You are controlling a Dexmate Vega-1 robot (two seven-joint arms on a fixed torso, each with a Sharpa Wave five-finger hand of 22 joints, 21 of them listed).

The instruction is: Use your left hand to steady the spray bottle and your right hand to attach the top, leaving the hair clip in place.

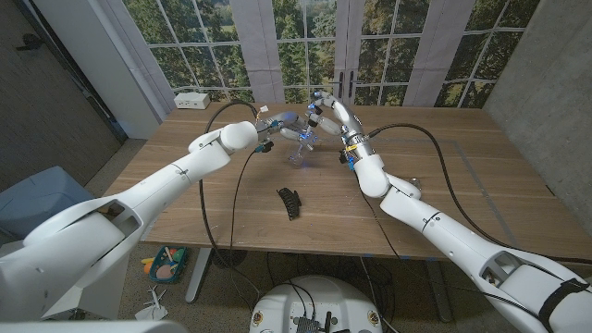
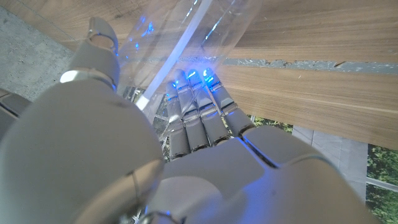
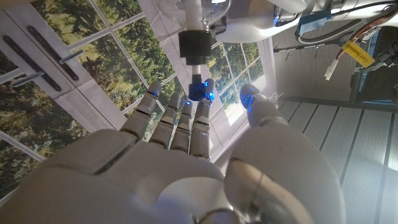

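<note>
My left hand held the spray bottle over the far middle of the surface, its fingers wrapped round the clear wall. The bottle was transparent plastic, so I judged it light, thin-walled and slick; it would flex under a hard squeeze, and the grip belonged on the body, where I already had it. In the head view it stood tilted rather than upright, base low towards the surface, neck rising towards my right hand; its long axis ran along that slant. I could not tell whether the base touched the wood.

My right hand hovered just above, fingers curled towards the top, whose black collar and white stem showed in the right wrist view. Whether I pinched it or only neared it, I could not tell. The top looked small, stiff and easy to fumble.

The hair clip lay nearer me, well apart from both hands.
</note>
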